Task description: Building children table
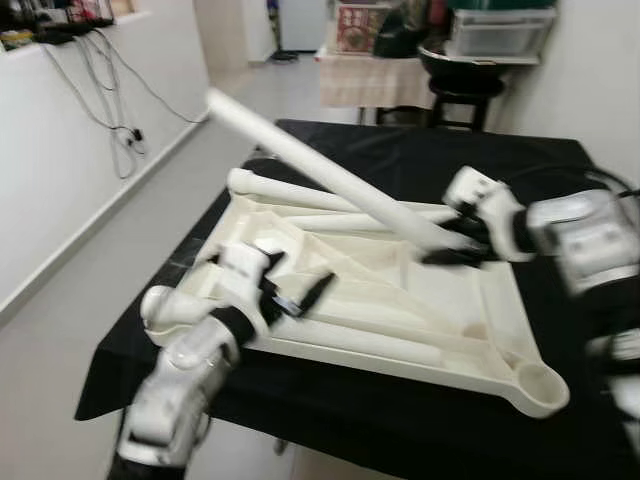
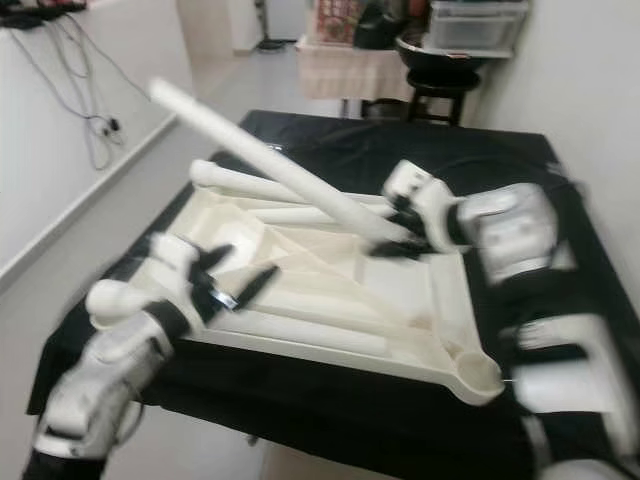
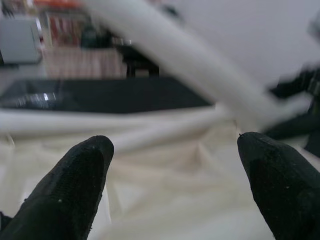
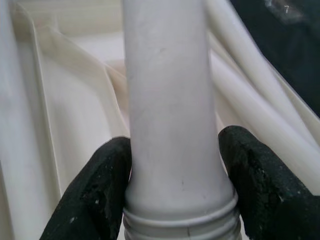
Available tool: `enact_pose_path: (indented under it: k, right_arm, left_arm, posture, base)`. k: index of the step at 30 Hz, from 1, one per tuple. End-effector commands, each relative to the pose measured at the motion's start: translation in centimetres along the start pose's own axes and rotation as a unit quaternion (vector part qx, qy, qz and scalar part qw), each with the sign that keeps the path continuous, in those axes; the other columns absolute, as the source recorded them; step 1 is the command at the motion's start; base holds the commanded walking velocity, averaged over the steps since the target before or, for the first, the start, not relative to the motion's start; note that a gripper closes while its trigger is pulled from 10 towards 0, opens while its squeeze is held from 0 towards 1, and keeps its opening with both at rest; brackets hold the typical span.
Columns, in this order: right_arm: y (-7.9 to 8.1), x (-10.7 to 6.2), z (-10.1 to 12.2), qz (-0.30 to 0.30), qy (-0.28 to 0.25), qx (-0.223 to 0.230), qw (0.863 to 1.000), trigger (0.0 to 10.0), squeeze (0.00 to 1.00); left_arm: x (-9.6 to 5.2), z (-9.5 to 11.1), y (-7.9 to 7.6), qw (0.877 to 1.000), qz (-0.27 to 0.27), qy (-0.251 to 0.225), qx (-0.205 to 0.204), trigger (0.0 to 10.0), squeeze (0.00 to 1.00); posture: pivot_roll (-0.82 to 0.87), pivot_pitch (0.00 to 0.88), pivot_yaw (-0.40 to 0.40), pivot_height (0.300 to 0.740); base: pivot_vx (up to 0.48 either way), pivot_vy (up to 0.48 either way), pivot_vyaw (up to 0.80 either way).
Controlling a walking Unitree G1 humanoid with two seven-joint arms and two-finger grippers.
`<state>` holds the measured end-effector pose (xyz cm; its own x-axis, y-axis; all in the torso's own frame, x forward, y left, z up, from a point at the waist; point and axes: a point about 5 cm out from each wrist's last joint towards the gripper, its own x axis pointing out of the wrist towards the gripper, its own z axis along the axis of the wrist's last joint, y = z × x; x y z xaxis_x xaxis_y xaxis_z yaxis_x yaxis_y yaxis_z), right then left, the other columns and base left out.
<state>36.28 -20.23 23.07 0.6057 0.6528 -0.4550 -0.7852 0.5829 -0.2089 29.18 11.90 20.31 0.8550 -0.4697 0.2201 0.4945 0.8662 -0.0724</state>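
Observation:
A cream child's tabletop lies upside down on a black-covered table. My right gripper is shut on a white table leg near its threaded end. The leg slants up toward the far left above the tabletop. In the right wrist view the black fingers press both sides of the leg. My left gripper hovers open over the tabletop's left part, with nothing between its fingertips. Three more legs lie inside the tabletop. A round leg socket sits at the near right corner.
A white wall with hanging cables runs along the left, with bare floor beside the table. Beyond the table stand a black stool and a shelf holding a plastic box. A wall closes in on the right.

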Motion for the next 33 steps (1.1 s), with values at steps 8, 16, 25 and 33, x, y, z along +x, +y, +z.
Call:
enact_pose_path:
  k: [8, 16, 25, 33]
  right_arm:
    - [2.2, 1.0, 2.3, 0.004, -0.137, 0.021, 0.990, 10.0, 0.00]
    - [4.0, 1.4, 2.3, 0.042, -0.144, 0.004, 0.989, 10.0, 0.00]
    - [2.2, 2.8, 0.1, -0.112, -0.039, 0.022, 0.993, 10.0, 0.00]
    - [2.3, 3.2, -1.5, -0.137, 0.017, -0.010, 0.990, 10.0, 0.00]
  left_arm:
    - [0.9, 2.8, 2.9, 0.998, 0.044, -0.042, -0.016, 10.0, 0.00]
    - [1.8, 3.9, 3.7, 0.996, 0.048, -0.062, -0.042, 10.0, 0.00]
    - [2.8, 4.1, 3.8, 0.991, 0.042, -0.075, -0.098, 10.0, 0.00]
    - [2.3, 3.1, 3.5, 0.993, 0.038, -0.053, -0.096, 10.0, 0.00]
  posture:
    - [0.04, 0.000, 0.011, 0.740]
    - [0.04, 0.000, 0.013, 0.740]
    - [0.03, 0.000, 0.016, 0.740]
    - [0.04, 0.000, 0.009, 0.740]
  base:
    - [0.000, 0.000, 0.00]
    - [0.000, 0.000, 0.00]
    - [0.000, 0.000, 0.00]
    - [0.000, 0.000, 0.00]
